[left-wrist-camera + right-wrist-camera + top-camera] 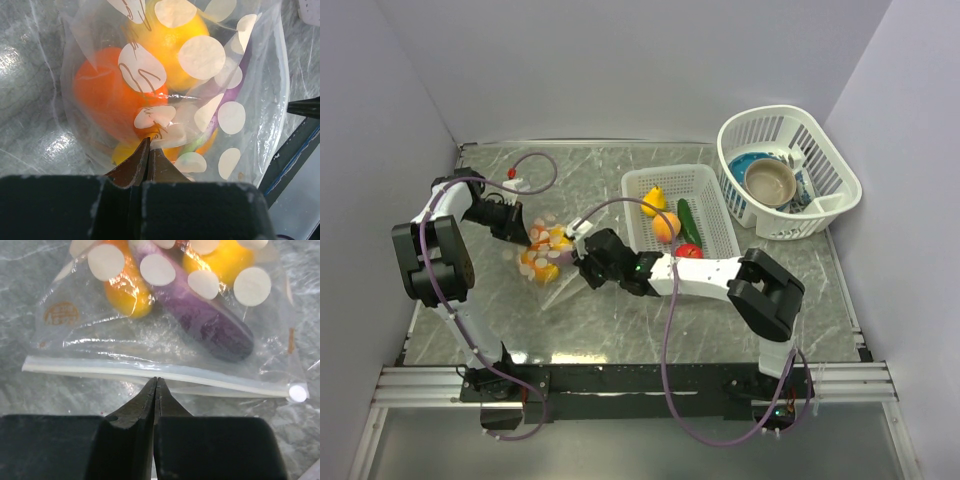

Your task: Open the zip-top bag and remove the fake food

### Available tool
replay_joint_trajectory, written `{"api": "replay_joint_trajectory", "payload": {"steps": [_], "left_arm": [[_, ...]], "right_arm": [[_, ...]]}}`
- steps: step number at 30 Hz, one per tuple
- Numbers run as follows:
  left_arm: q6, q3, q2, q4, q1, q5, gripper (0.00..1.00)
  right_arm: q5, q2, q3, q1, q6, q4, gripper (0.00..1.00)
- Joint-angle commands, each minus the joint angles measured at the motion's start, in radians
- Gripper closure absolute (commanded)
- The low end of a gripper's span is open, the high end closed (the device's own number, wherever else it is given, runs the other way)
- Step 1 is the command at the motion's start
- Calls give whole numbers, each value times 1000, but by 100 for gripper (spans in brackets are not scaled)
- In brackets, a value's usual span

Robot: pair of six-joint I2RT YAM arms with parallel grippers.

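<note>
— Where's the zip-top bag (pixel 542 258) from here?
— Left of the low white lattice basket (pixel 720 215), on the grey marbled table (pixel 620 320), with an arm reaching in at each side.
— What's it like?
— Thin clear film, limp and creased, printed with matte white dots (pixel 252 286). A stiff white zip strip (pixel 100 369) runs along one edge. That's the bag's long line, and that mouth edge faces the basket side, toward the right gripper (pixel 156 385).
— And that gripper?
— Its dark, wedge-shaped fingers are pressed together. The tips meet on the clear lip just outside the strip, about halfway along it.
— The left gripper (pixel 148 147)?
— On the side of the bag away from the basket, squeezed tight as well, nipping a fold of the film.
— Any fake food (pixel 122 292) inside?
— Yes: a glossy round orange piece (pixel 100 95), a smooth yellow one (pixel 170 50), and a long purple piece (pixel 210 320) lying slantwise, its rounded end nearest the strip.
— And in the basket?
— A yellow pear (pixel 653 200), a green cucumber (pixel 688 218), a peach-orange ball (pixel 666 227) and a red round one (pixel 690 250), all shiny plastic.
</note>
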Motion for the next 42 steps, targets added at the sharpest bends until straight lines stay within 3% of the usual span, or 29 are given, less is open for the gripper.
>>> {"api": "replay_joint_trajectory", "payload": {"steps": [1,10,24,27,28,31,35,42], "left_arm": [[20,20,9,-23,6,16,99],[20,10,0,-19,6,8,99],[49,35,9,-70,5,-3,99],[61,43,18,-90,2,-12,99],[65,44,19,-93,0,-12,99],[65,40,21,-88,-3,-20,99],[62,37,22,-88,-4,-20,99],[60,61,35,-105,-4,-7,99]], "right_arm": [[-22,-39,-44,5,23,38,99],[-45,-41,-92,9,40,78,100],[57,180,127,9,-22,145,99],[91,212,184,8,-68,137,84],[96,215,196,6,-88,139,73],[91,209,192,5,-105,137,70],[65,154,103,3,-67,176,71],[-5,138,-53,12,46,265,82]]}}
